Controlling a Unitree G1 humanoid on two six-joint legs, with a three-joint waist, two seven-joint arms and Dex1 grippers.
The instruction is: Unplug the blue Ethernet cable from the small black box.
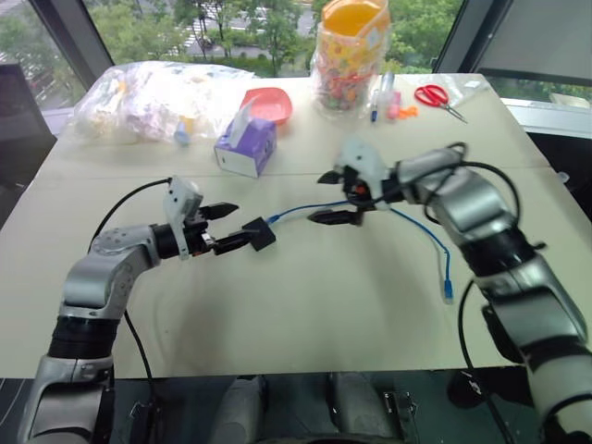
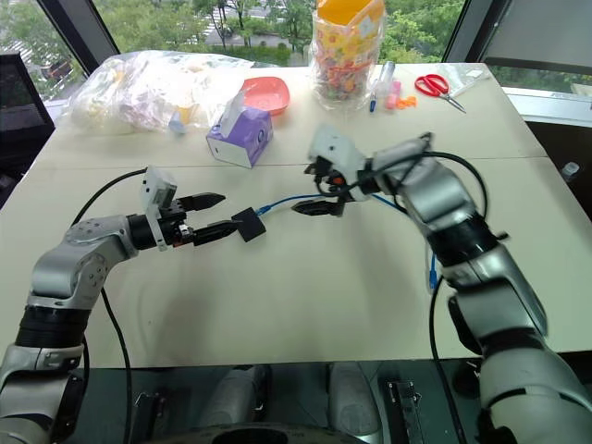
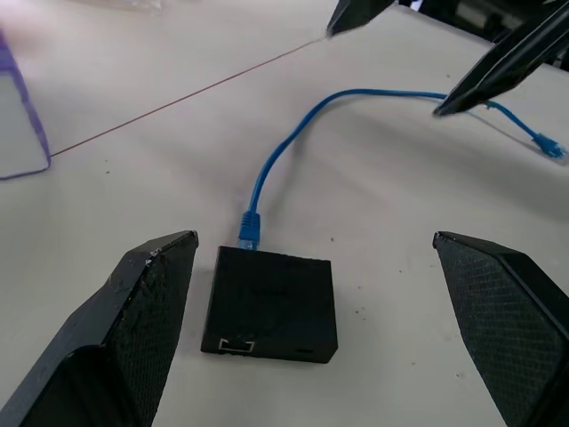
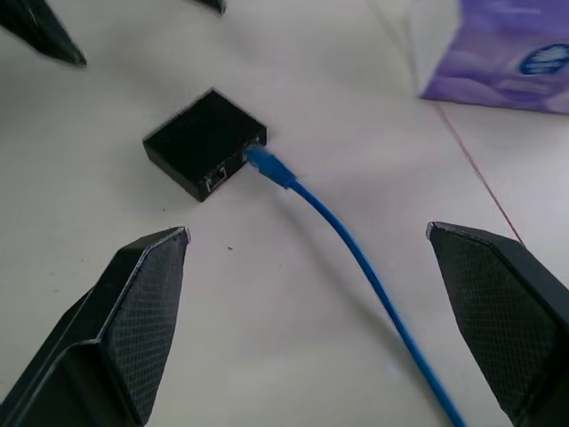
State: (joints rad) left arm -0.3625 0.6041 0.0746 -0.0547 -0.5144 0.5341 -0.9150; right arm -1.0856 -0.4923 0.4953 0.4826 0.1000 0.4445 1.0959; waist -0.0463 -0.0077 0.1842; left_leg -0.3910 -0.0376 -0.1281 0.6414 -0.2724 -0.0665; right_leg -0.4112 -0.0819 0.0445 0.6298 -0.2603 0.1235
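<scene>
Blue Ethernet cable point(image 4: 356, 258), small black box point(image 3: 271, 302): no legible markings.

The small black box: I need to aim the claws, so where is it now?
The small black box lies mid-table, just ahead of the open left claw, with the blue Ethernet cable plugged in and running toward the open right claw.

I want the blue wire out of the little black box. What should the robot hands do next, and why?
Probably lower the open left gripper around the small black box to hold it. The blue Ethernet cable is still plugged in, and both grippers hover open, holding nothing; the right gripper is above the cable.
</scene>
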